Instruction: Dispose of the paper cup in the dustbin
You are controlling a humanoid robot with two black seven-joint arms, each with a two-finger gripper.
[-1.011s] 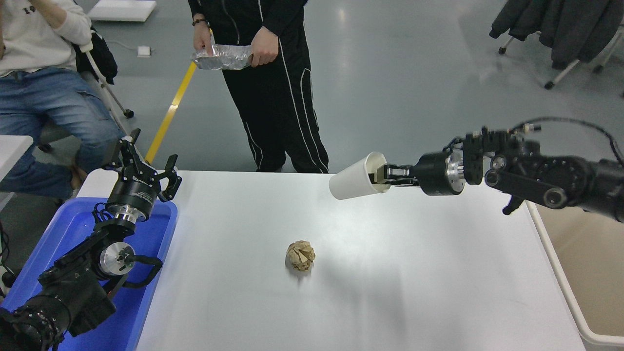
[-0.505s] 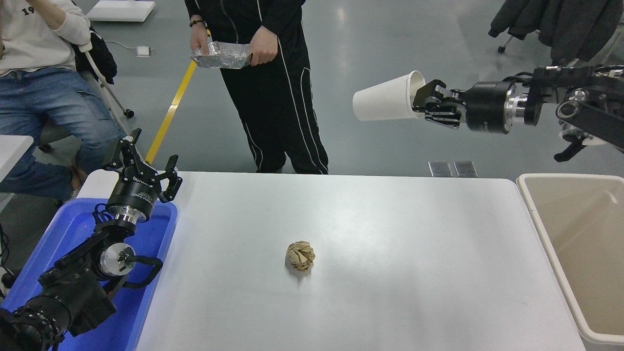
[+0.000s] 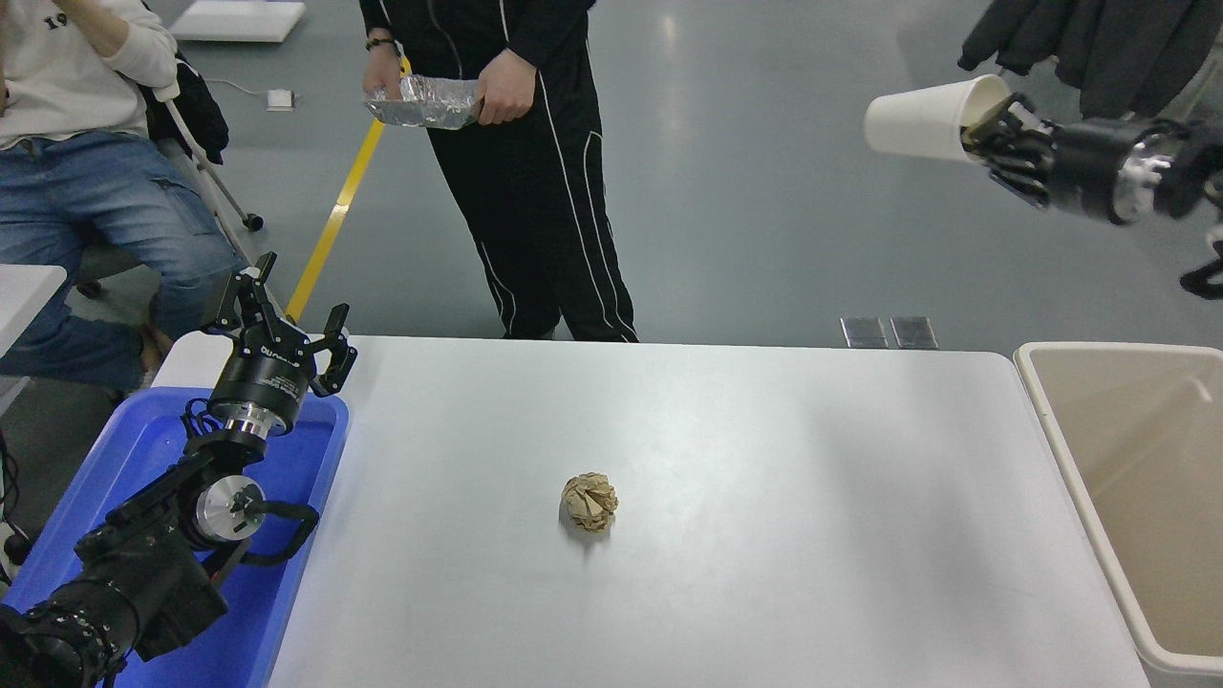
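My right gripper (image 3: 989,129) is shut on the rim of the white paper cup (image 3: 922,119) and holds it on its side, high in the air at the upper right, bottom pointing left. The cup is above and left of the beige dustbin (image 3: 1061,449), which stands off the table's right edge with its tan inside showing. My left gripper (image 3: 282,320) is open and parked at the lower left over the blue bin.
A crumpled brown paper ball (image 3: 589,501) lies in the middle of the white table (image 3: 764,535). A blue plastic bin (image 3: 143,459) stands at the left edge. One person (image 3: 535,162) stands at the far side holding a foil tray; another sits at the upper left.
My right arm has lifted the cup from just above the table, up and to the right, toward the space above the dustbin. The left arm has not moved.
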